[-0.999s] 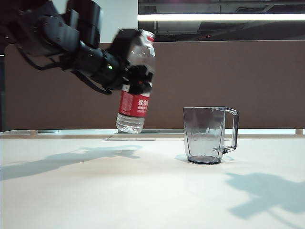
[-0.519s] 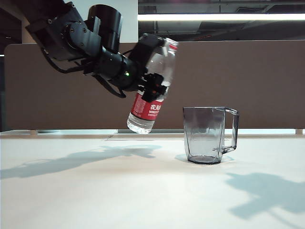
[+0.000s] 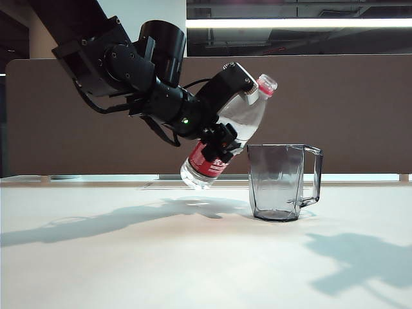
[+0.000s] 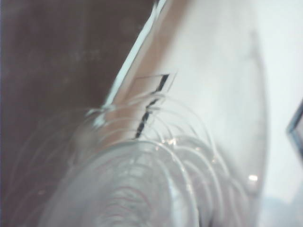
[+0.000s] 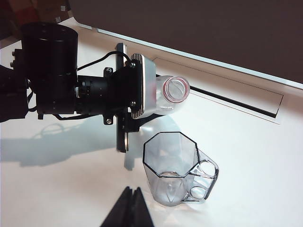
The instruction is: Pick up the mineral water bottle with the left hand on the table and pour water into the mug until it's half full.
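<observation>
Clear mineral water bottle tilts, uncapped, beside empty mug.

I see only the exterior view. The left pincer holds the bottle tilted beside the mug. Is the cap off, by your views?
Observer: Yes. In the right wrist view the mouth of the mineral water bottle is open, and the left pincer clamps its body.
Operator: Is the mouth over the mug?
Observer: Not yet. It lies just outside the rim of the mug.
Operator: Where is the right pincer?
Observer: The right pincer hovers above the table near the mug, jaws together, holding nothing.
</observation>
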Motion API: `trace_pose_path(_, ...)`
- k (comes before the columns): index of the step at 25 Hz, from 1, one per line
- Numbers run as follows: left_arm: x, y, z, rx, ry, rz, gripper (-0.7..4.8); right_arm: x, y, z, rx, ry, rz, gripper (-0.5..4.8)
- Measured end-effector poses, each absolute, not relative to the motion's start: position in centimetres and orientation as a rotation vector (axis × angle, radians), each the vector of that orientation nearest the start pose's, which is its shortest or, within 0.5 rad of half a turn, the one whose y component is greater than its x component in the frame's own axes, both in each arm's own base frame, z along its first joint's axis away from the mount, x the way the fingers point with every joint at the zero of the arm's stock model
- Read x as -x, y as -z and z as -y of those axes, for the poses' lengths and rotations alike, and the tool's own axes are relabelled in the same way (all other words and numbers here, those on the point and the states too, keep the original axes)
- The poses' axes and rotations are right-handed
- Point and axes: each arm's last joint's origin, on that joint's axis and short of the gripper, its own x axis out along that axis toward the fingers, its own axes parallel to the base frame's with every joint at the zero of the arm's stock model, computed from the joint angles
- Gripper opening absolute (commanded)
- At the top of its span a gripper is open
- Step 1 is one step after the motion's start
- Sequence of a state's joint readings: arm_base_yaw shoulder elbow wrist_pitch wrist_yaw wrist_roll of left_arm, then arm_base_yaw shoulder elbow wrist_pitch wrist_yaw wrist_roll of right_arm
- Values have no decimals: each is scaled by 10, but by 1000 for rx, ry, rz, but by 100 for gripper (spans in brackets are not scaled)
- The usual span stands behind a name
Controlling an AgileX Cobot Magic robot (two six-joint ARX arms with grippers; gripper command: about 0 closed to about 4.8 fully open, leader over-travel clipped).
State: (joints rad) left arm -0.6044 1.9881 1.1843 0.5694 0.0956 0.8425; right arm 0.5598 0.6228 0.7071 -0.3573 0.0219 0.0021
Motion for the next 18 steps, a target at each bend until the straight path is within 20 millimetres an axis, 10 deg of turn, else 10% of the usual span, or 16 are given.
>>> trace_pose_path(18,-364,-181,248,-1105,699,243,214,-117,-312,-73,76,-543,-266,-1)
